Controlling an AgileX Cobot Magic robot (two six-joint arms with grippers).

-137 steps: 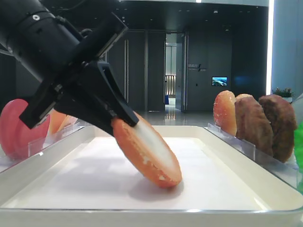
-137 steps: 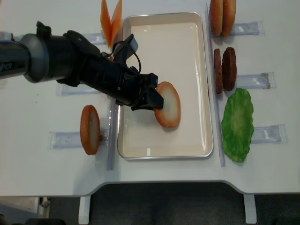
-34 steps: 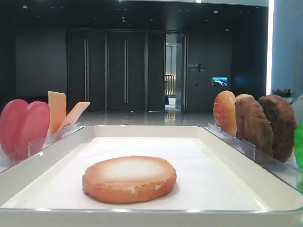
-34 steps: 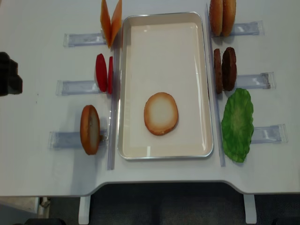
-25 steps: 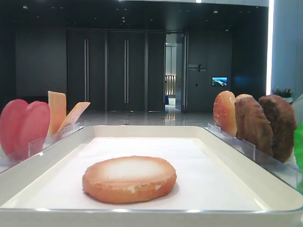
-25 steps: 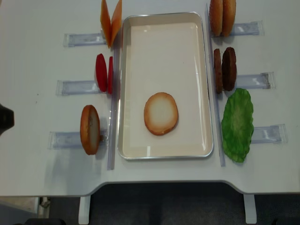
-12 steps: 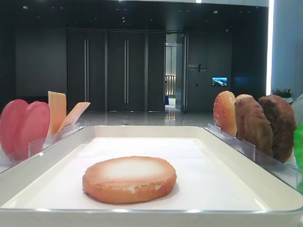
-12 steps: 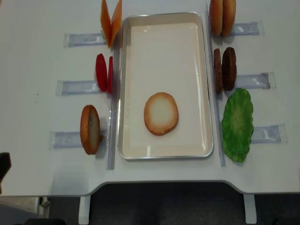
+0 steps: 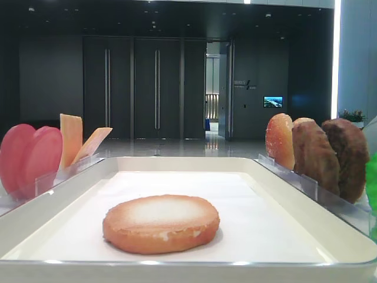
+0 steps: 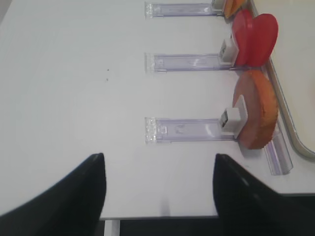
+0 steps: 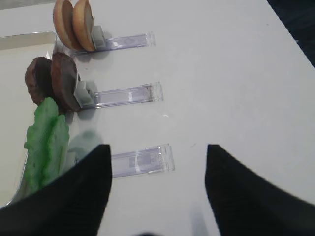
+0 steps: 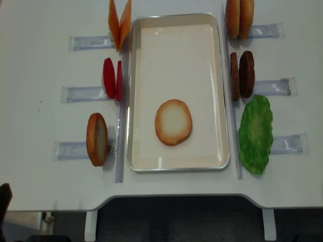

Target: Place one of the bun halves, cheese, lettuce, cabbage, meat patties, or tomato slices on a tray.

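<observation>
In the low front view, a bun half [image 9: 161,223] is seen lying flat, pale face up, on the white tray [image 9: 294,194], with tomato slices [image 9: 30,158] and cheese [image 9: 76,141] standing to the left and meat patties [image 9: 330,156] to the right.

In the right wrist view, the right gripper [image 11: 156,196] is seen with its jaws wide apart and nothing between them, above bare table beside the lettuce [image 11: 45,142].

In the left wrist view, the left gripper [image 10: 158,194] is likewise spread and empty, near a second bun half [image 10: 256,115] held upright in its stand.

In the overhead view, the placed bun is shown inside the tray, towards its near end. The placing step is judged done; no further move seems called for beyond keeping both arms clear.
</observation>
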